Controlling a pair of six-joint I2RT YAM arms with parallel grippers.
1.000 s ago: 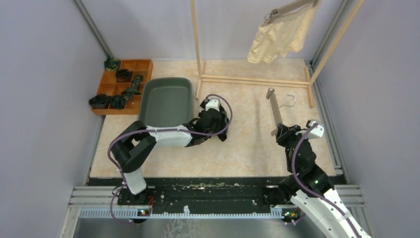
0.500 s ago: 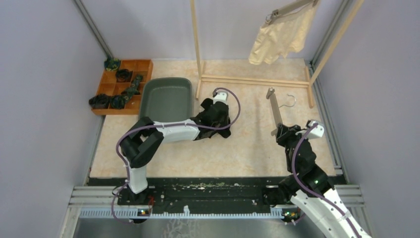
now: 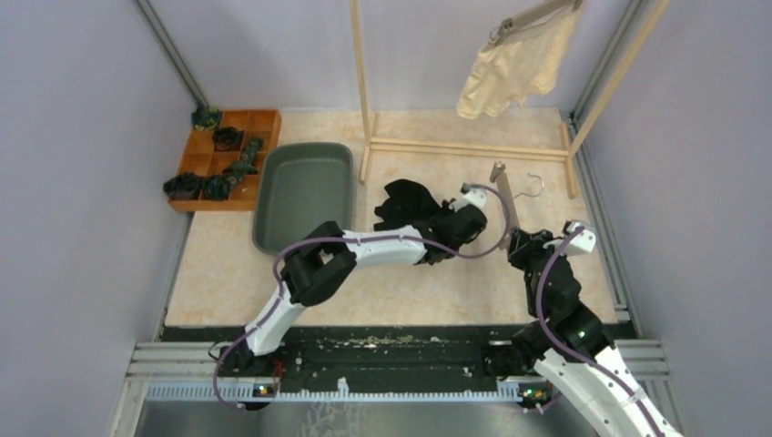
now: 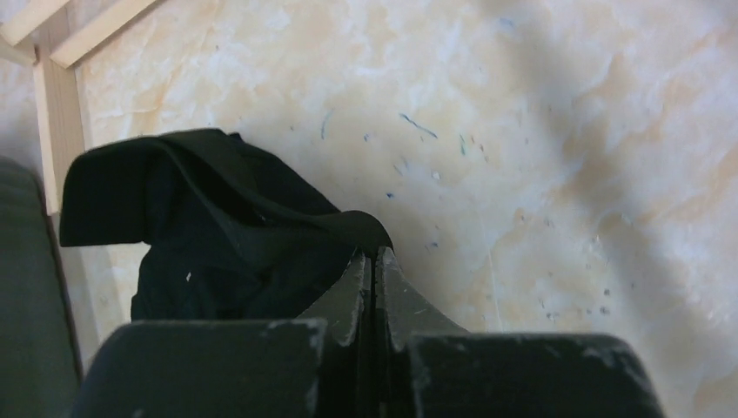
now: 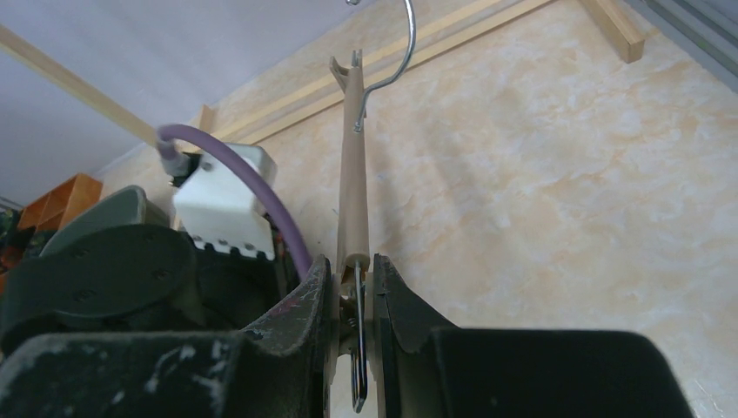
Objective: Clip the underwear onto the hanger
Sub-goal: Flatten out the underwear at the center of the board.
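Reach: left arm (image 3: 364, 246) stretched rightward across table (image 3: 410, 291), left gripper (image 4: 374, 261) pinching black underwear (image 4: 218, 235) edge; right gripper (image 5: 352, 279) clamps wooden hanger (image 5: 352, 200).

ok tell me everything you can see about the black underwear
The black underwear is a plain, matte, soft fabric garment, crumpled in a loose heap on the pale marbled table. It lies between the grey-green tub and the wooden hanger, close to the foot of the wooden rack. One edge is lifted into a taut fold that runs to the left end effector, whose jaws are shut on it.
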